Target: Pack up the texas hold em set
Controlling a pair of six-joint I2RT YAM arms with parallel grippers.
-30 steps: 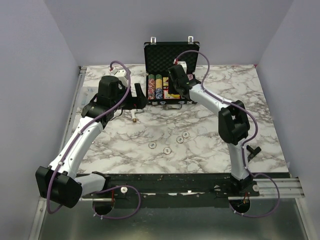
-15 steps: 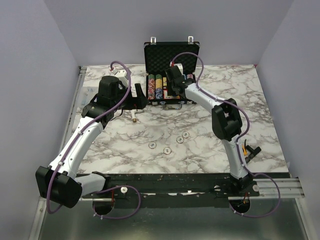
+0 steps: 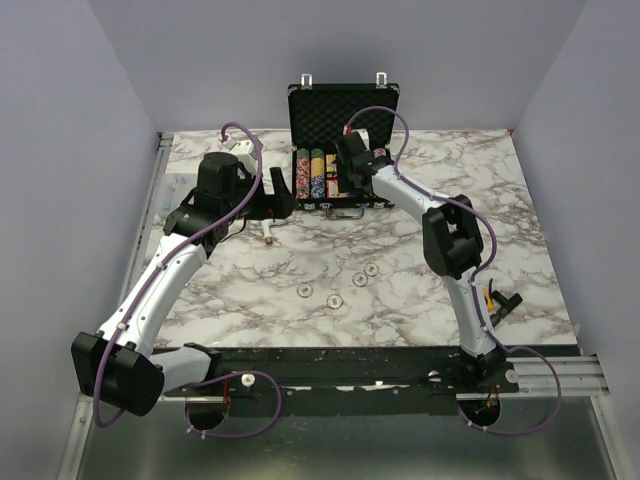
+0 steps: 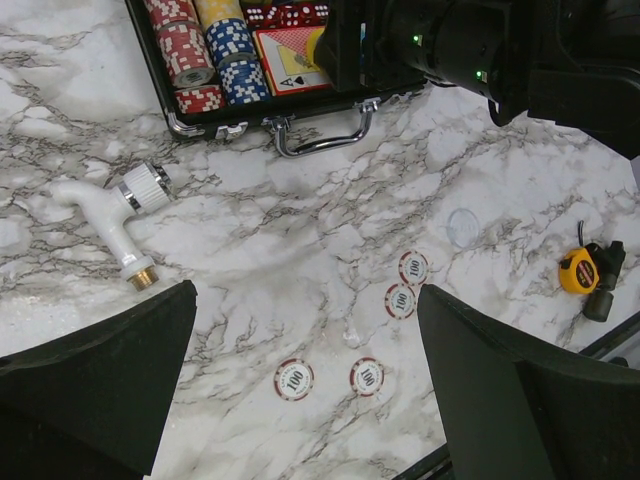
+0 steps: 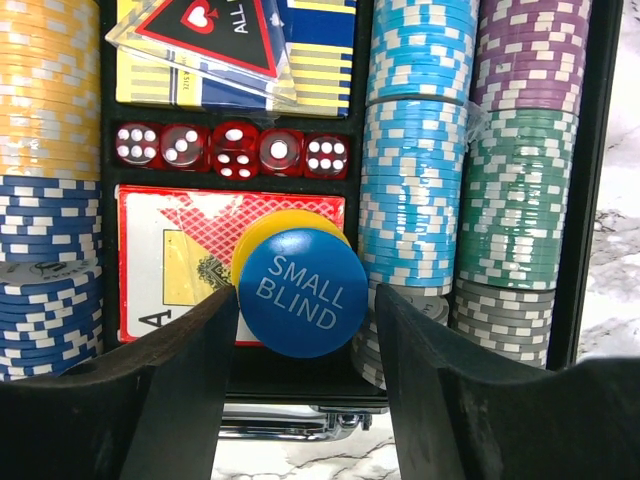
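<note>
The marbled tabletop (image 3: pixel 250 290) carried the open briefcase (image 3: pixel 320 115) at its far edge, lid propped upright and foam lining showing. The right arm reached into the case; the left arm waited to the left of it, well clear.

The left tool (image 4: pixel 305 292) hung spread wide above the tabletop, pinching nothing. The right tool (image 5: pixel 305 297) was low inside the case, between the chip rows (image 5: pixel 415 150) on either side. Its fingers flanked the blue disc (image 5: pixel 300 262), marked SMALL BLIND. The left finger seemed to touch the disc's edge and the right stood just off it, so I could not tell whether it was pinched or already let go.

The blue disc lay on top of the yellow disc (image 5: pixel 290 220), and both sat over the red card box (image 5: pixel 170 240), just below the row of dice (image 5: pixel 230 150).

The step in hand looked like stowing the discs in the middle compartment, near its end. The next move probably called for the fingers to part fully and rise straight up, without dragging the stacked discs or clipping the chip rows.

A fair part of the task remained. The whitish disc (image 4: pixel 464 227) and four loose chips (image 4: pixel 294 379) lay out on the tabletop in front of the case, two of the chips side by side. They lay flat on the marble and would likely be awkward to pinch. After that the lid needed closing. The white plastic spout (image 4: pixel 115 215) and the tape measure (image 4: pixel 578 272) were not part of the set.
</note>
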